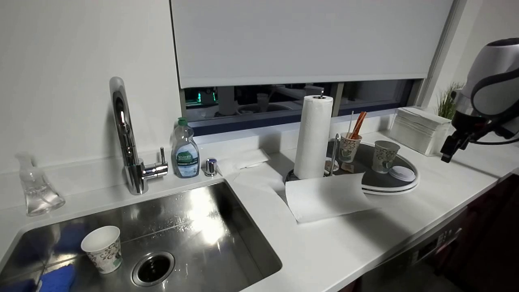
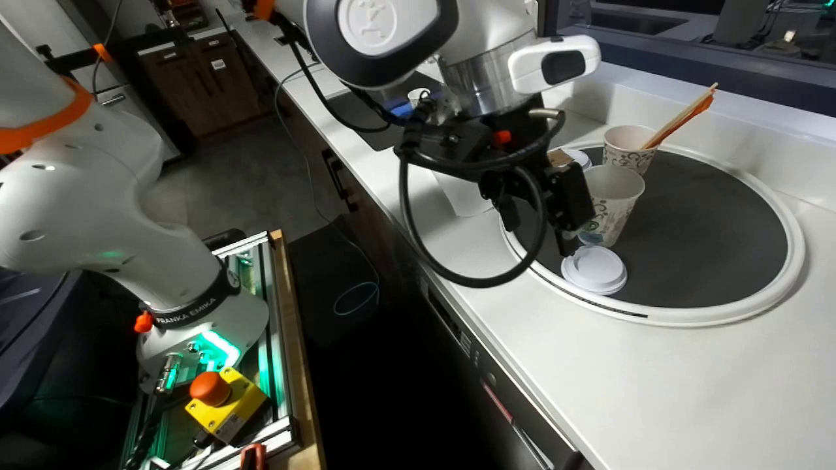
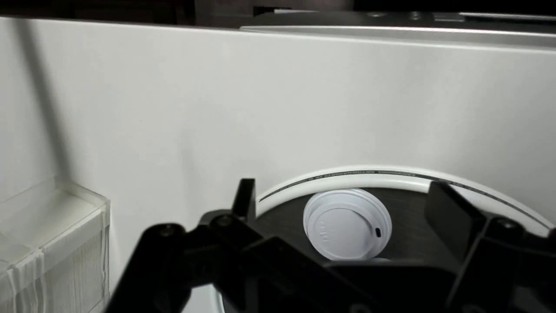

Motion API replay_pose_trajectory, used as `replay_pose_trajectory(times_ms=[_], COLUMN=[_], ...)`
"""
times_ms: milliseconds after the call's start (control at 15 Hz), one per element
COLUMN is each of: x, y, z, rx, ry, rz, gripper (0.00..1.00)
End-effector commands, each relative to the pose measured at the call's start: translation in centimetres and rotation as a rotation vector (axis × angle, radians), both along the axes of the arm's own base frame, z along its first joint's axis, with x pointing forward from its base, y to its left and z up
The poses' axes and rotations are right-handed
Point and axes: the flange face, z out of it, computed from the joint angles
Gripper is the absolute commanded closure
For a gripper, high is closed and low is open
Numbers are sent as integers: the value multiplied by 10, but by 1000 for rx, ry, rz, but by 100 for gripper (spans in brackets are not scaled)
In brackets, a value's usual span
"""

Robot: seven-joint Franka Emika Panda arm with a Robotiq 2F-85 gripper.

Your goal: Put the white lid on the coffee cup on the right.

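Note pincer point(image 3: 345, 204) at wide jaw spacing, gripping nothing. Note white lid point(image 2: 593, 269) on round tray point(image 2: 712, 235), just beside upright coffee cup point(image 2: 612, 217); note orange sticks point(image 1: 358, 125) inside nearby patterned cup point(image 1: 349, 150).

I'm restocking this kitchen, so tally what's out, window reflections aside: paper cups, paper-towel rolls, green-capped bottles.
Paper cups: 3 (1 in the sink, 2 on the round tray)
Paper-towel rolls: 1
Green-capped bottles: 1
Total: 5
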Motion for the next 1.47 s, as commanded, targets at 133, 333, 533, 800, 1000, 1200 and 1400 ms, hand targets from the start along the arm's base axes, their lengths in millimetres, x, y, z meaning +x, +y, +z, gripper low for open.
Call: replay_pose_trajectory(times_ms=[133, 333, 533, 800, 1000, 1200, 1400], x=[24, 27, 44, 60, 65, 63, 65], y=[0, 1, 15, 42, 48, 44, 35], z=[-16, -17, -27, -54, -76, -92, -102], rx=[3, 10, 39, 121, 167, 181, 181], ry=[9, -18, -151, -231, -174, -138, -137], rz=[-39, -13, 40, 44, 14, -14, -33], gripper=[0, 0, 0, 0, 0, 0, 0])
